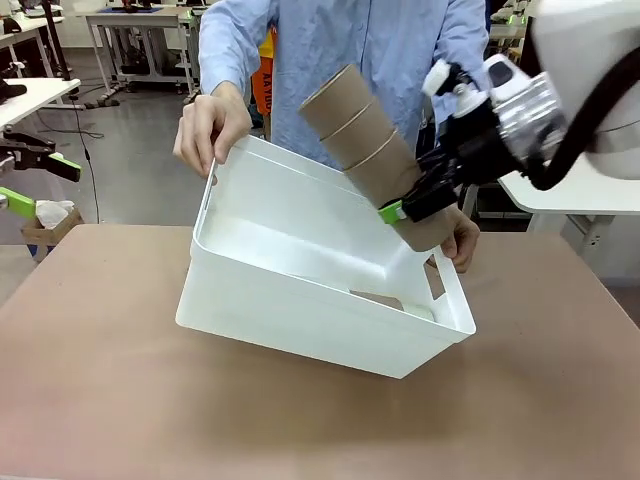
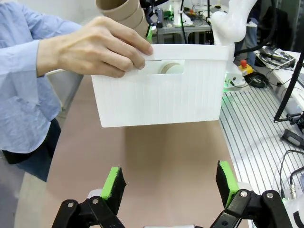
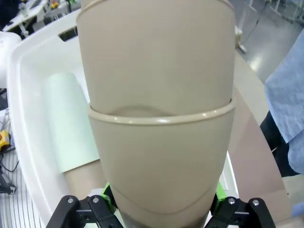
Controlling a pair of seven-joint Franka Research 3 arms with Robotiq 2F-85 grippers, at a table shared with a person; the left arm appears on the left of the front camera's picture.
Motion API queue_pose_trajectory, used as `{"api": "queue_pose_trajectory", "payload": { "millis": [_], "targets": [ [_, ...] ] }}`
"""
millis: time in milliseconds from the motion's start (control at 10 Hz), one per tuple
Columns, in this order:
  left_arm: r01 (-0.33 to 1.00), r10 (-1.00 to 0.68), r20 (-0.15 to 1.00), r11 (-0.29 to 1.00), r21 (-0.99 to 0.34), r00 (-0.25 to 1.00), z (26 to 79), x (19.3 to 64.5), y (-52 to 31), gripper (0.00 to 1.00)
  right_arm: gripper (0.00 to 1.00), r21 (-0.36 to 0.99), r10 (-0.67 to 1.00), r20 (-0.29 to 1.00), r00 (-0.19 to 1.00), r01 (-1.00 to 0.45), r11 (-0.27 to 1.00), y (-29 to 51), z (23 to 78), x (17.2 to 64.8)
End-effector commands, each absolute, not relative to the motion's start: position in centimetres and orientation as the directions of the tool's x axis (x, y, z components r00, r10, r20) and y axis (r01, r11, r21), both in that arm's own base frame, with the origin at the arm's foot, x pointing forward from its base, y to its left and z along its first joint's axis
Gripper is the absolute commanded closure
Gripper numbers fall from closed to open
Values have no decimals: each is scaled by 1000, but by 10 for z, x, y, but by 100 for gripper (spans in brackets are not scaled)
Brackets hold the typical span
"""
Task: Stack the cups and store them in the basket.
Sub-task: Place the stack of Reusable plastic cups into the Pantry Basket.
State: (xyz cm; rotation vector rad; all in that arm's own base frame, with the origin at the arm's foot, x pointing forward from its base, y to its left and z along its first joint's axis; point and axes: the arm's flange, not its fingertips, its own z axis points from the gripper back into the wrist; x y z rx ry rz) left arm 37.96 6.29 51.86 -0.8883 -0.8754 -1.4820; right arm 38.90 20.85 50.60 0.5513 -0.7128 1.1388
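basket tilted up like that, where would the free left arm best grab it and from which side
Probably the rolled rim of the basket at the end wall facing the left gripper, beside the slot handle, coming straight in from the robot's left. That wall stands nearly upright and the thin rim suits the open jaws. Keep off the person's hand gripping the same edge.

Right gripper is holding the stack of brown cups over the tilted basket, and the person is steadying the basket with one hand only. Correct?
Not quite. The person holds the basket with both hands: one hand on the far end rim, the other hand at the opposite end, as the front view shows. The rest stands: the right gripper holds the stack of brown cups over the tilted basket.
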Motion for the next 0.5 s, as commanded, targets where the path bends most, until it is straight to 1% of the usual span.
{"api": "queue_pose_trajectory", "payload": {
  "millis": [0,100,200,300,400],
  "targets": [
    [996,-432,900,-83,29,-62,522,378,64,0,15,28,659,698,282,-930,368,235,508,412],
    [996,-432,900,-83,29,-62,522,378,64,0,15,5,671,692,267,-931,365,240,499,414],
    [996,-432,900,-83,29,-62,522,378,64,0,15,38,603,769,213,-956,289,232,503,400],
    [996,-432,900,-83,29,-62,522,378,64,0,15,14,667,701,252,-940,340,232,491,405],
    [996,-432,900,-83,29,-62,522,378,64,0,15,14,667,701,252,-940,340,232,491,405]
  ]
}}
